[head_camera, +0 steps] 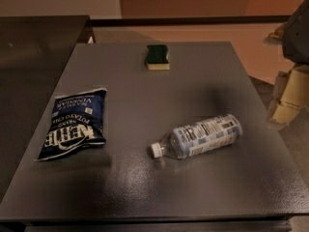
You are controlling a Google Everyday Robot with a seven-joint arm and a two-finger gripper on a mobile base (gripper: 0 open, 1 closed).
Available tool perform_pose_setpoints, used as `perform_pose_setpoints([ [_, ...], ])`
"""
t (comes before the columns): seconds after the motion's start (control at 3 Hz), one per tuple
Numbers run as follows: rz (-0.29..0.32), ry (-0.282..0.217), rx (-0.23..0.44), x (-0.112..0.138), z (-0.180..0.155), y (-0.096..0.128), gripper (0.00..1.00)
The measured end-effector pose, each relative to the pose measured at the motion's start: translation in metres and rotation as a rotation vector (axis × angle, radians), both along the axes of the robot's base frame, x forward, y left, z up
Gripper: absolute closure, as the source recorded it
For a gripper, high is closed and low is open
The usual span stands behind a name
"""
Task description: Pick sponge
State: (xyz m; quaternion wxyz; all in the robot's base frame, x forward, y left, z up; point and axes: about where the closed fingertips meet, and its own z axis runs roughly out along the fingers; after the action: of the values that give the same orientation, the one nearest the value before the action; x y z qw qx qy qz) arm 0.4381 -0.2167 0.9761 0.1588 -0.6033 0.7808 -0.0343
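Sitting near the far edge of the table, the sponge is seen green side up, well apart from the chip bag and the toppled water bottle. The gripper is held beyond the table's right edge; it is fully parted

Prob office breakroom: gray table, chip bag, water btl; claw at right edge.
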Motion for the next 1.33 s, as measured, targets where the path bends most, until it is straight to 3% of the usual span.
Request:
perform_pose_setpoints([
  [0.33, 0.000, 0.000, 0.000, 0.000, 0.000, 0.000, 0.00],
  [0.67, -0.025, -0.015, 0.043, 0.015, -0.007, 0.014, 0.00],
  [1.0, -0.063, -0.044, 0.137, 0.043, -0.020, 0.037, 0.00],
  [1.33, -0.082, -0.091, 0.248, 0.092, -0.034, 0.066, 0.00],
])
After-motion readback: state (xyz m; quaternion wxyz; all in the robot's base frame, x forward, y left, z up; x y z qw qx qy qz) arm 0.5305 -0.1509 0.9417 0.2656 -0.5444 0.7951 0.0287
